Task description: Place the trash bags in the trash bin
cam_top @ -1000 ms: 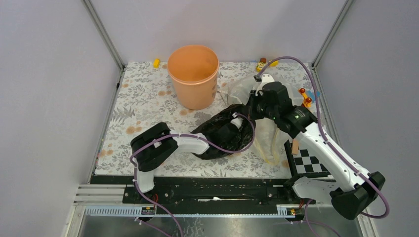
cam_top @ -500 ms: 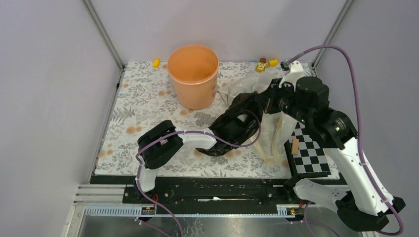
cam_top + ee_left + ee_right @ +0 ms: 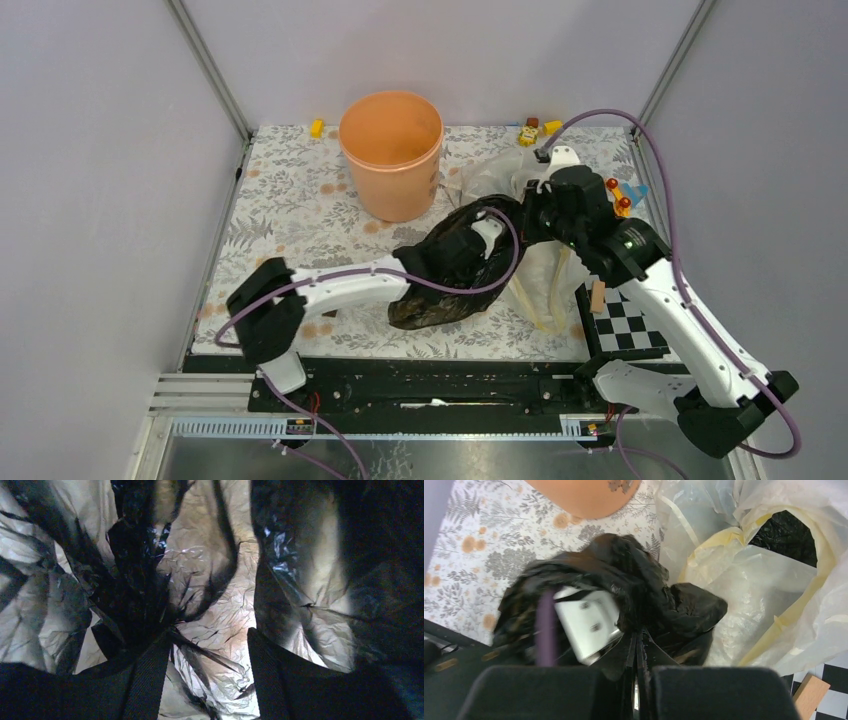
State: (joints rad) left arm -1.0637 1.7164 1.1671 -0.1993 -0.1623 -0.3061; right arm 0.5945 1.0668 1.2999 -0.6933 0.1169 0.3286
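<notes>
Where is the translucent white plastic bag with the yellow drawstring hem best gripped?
Probably the yellow drawstring hem ringing its open mouth, pinched from above: the translucent white plastic trash bag lies slack and crumpled, and that hem is its thickest, raised fold.

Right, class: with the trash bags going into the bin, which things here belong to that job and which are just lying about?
Belongs to the job: round peach-orange plastic bin; crumpled black plastic trash bag; translucent white plastic bag with yellow ties.

Just lying about: small yellow block; little toy pieces at the rear edge; orange-red round pieces; small wooden block; black-and-white checkerboard.
</notes>
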